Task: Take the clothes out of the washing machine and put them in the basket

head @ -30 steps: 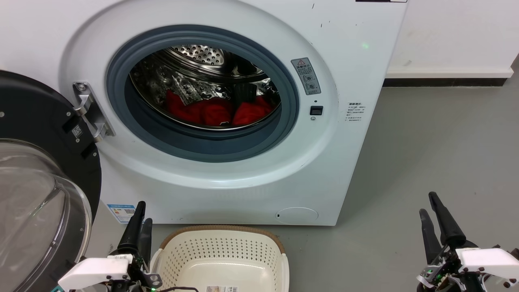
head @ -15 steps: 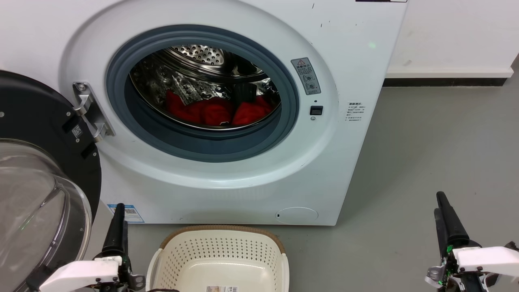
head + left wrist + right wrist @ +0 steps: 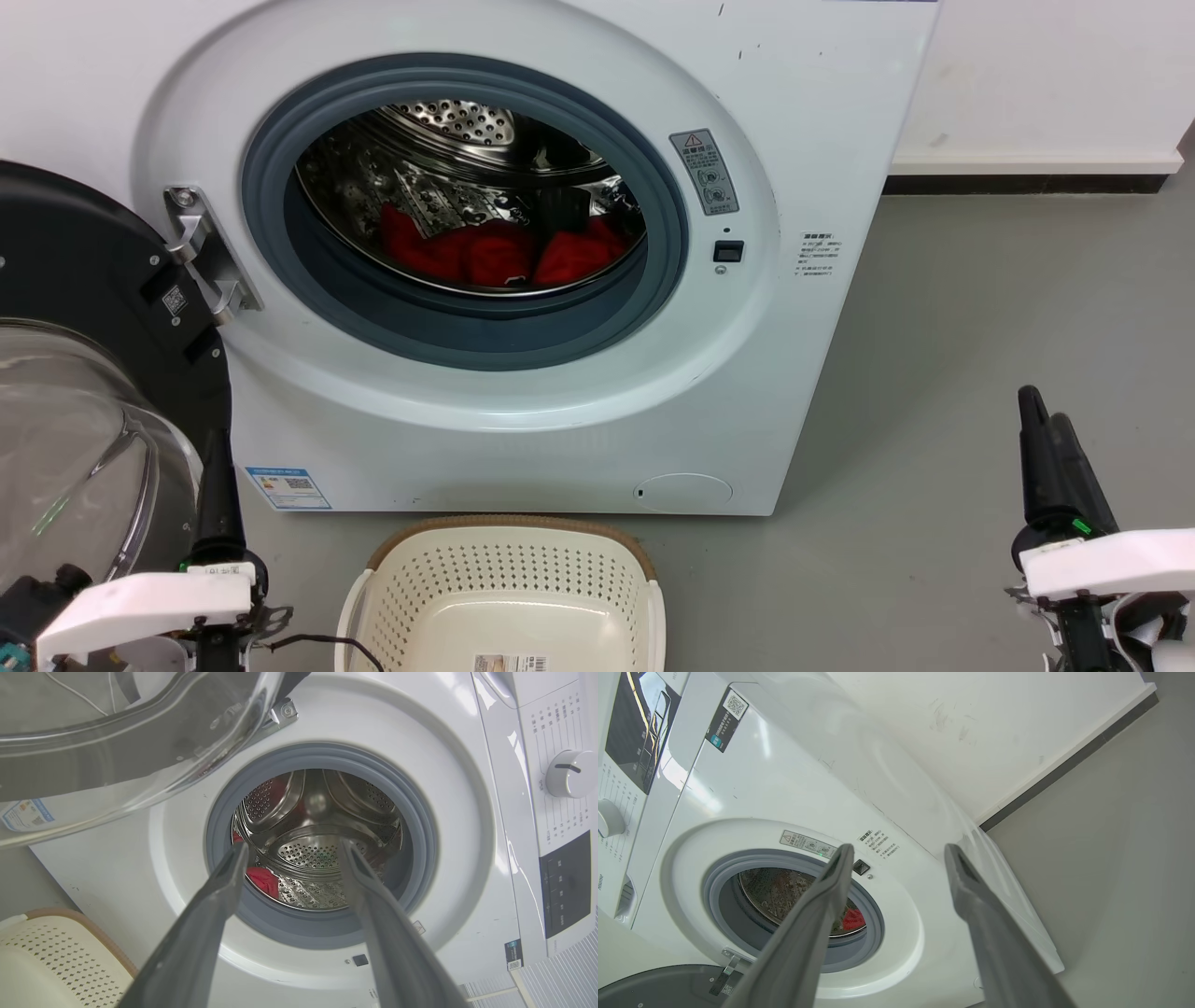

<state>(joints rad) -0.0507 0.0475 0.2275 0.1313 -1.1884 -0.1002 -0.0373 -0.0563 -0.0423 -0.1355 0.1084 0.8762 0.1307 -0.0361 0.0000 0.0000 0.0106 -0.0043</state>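
Note:
The washing machine [image 3: 794,373] stands with its porthole uncovered, and red clothes [image 3: 495,254] lie at the bottom of the steel drum. They also show as red patches in the wrist views, clothes [image 3: 261,879] and clothes [image 3: 853,919]. On the floor in front sits the cream basket [image 3: 509,525], with only a label sticker inside; its wall, basket [image 3: 60,956], shows in the left wrist view. My left gripper [image 3: 217,443] is low, between the door and the basket, and is open [image 3: 294,849] with nothing in it. My right gripper [image 3: 1043,408] hovers over the floor to the machine's right, also open [image 3: 899,851] and holding nothing.
The black-rimmed glass door [image 3: 84,280] hangs open at the left, close beside my left arm, and crosses the top of the left wrist view as door [image 3: 140,742]. Grey floor [image 3: 980,308] stretches right of the machine to a white wall with a dark baseboard [image 3: 1018,184].
My left gripper has slid left, away from the basket toward the door. My right gripper has risen and moved a little right. The clothes and basket have not moved.

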